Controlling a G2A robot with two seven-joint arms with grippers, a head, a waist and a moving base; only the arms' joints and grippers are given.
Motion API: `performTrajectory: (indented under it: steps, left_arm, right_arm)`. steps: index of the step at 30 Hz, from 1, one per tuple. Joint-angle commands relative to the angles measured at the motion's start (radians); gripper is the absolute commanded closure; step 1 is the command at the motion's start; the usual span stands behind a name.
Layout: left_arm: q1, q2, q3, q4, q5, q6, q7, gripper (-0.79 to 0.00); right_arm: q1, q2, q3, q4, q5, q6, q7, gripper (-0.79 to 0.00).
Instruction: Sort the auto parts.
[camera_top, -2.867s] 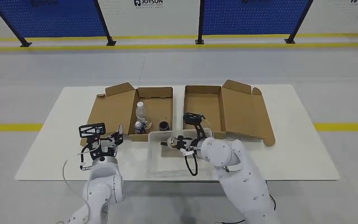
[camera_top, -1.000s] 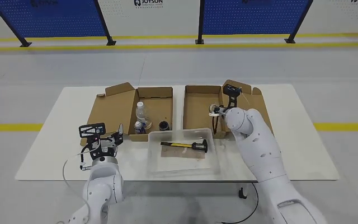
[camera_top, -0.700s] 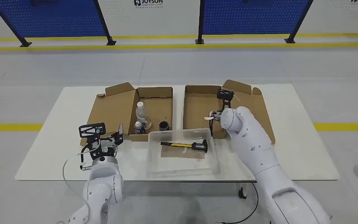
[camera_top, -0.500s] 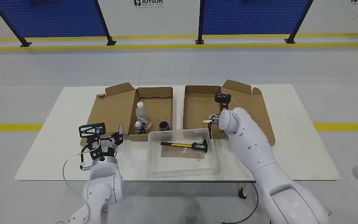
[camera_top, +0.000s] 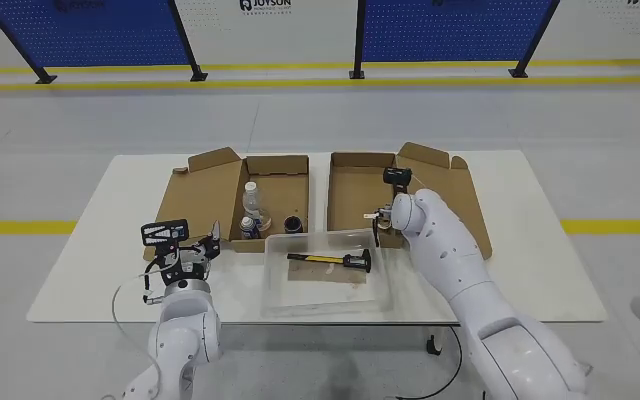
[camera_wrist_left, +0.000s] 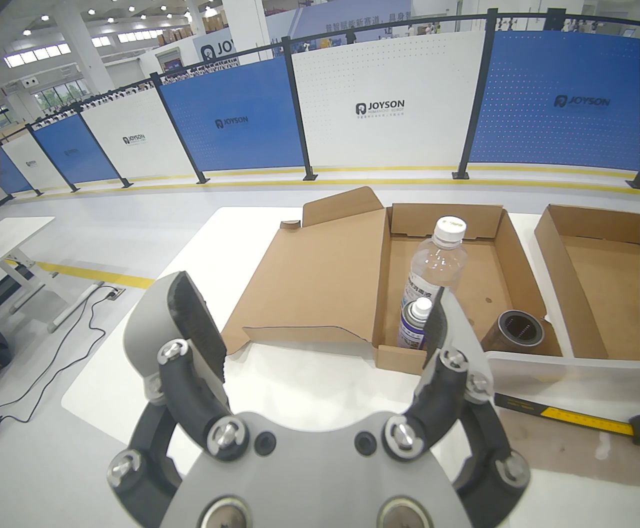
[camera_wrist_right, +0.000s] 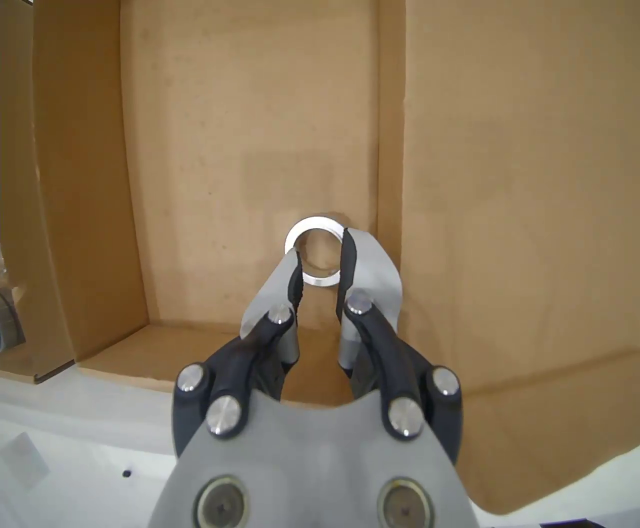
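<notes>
Right gripper (camera_wrist_right: 320, 255): opening to let go of a small silver metal ring (camera_wrist_right: 315, 222), one fingertip on each side of its outer edge.
Ring's place: right of centre in the top view, low inside the open brown cardboard box on the right (camera_top: 352, 195) and near its right inner wall. I cannot tell whether it touches the floor.
Ring's lie: the hole faces the wrist camera, so the ring seems flat to the box floor, with the fingers across its width.
Key relation: the ring lies straight between the fingertips above bare cardboard, so the release probably needs only spreading the jaws.
Left gripper (camera_wrist_left: 312, 300): wide open and empty, over the white table (camera_top: 100, 250) at lower left in the top view.
Still to sort: a long black-and-yellow measuring tool (camera_top: 325, 260) in the clear plastic tray (camera_top: 272, 275) at lower centre. Its long axis runs across the frame, and the right arm is nearer.
Left brown cardboard box (camera_top: 280, 190): holds a clear bottle, a spray can and a dark cylinder.
</notes>
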Motion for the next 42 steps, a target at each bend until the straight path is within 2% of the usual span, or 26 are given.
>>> performTrajectory:
  steps: [1,4,7,11,17,19,24,26,32,34,35,37,42]
  left_arm:
    - [0.000,0.000,0.000,0.000,0.000,0.000,0.000,-0.785]
    - [0.000,0.000,0.000,0.000,0.000,0.000,0.000,-0.785]
    - [0.000,0.000,0.000,0.000,0.000,0.000,0.000,-0.785]
    - [0.000,0.000,0.000,0.000,0.000,0.000,0.000,-0.785]
    - [0.000,0.000,0.000,0.000,0.000,0.000,0.000,-0.785]
    - [0.000,0.000,0.000,0.000,0.000,0.000,0.000,-0.785]
    - [0.000,0.000,0.000,0.000,0.000,0.000,0.000,-0.785]
    - [0.000,0.000,0.000,0.000,0.000,0.000,0.000,-0.785]
    - [0.000,0.000,0.000,0.000,0.000,0.000,0.000,-0.785]
    - [0.000,0.000,0.000,0.000,0.000,0.000,0.000,-0.785]
    - [0.000,0.000,0.000,0.000,0.000,0.000,0.000,-0.785]
    - [0.000,0.000,0.000,0.000,0.000,0.000,0.000,-0.785]
    - [0.000,0.000,0.000,0.000,0.000,0.000,0.000,-0.785]
  right_arm:
    - [0.002,0.001,0.003,-0.006,0.002,-0.010,-0.011,-0.206]
    - [-0.002,0.005,0.017,-0.051,0.003,-0.020,-0.028,-0.256]
    - [-0.027,0.016,0.036,-0.158,-0.006,-0.024,-0.025,-0.277]
    - [-0.115,0.038,0.058,-0.408,-0.050,-0.052,0.028,-0.326]
    - [-0.309,0.075,0.068,-0.828,-0.170,-0.122,0.188,-0.379]
    - [-0.354,0.083,0.067,-0.920,-0.191,-0.163,0.232,-0.440]
    - [-0.443,0.091,0.042,-1.072,-0.164,-0.237,0.302,-0.508]
    - [-0.470,0.092,0.035,-1.097,-0.129,-0.253,0.316,-0.600]
    - [-0.503,0.091,-0.020,-1.069,-0.113,-0.274,0.351,-0.631]
    - [-0.493,0.090,-0.039,-1.034,-0.128,-0.282,0.364,-0.610]
    - [-0.487,0.089,-0.048,-1.013,-0.134,-0.283,0.370,-0.631]
    - [-0.471,0.086,-0.062,-0.972,-0.121,-0.285,0.380,-0.736]
    - [-0.417,0.076,-0.094,-0.852,-0.112,-0.287,0.388,-0.708]
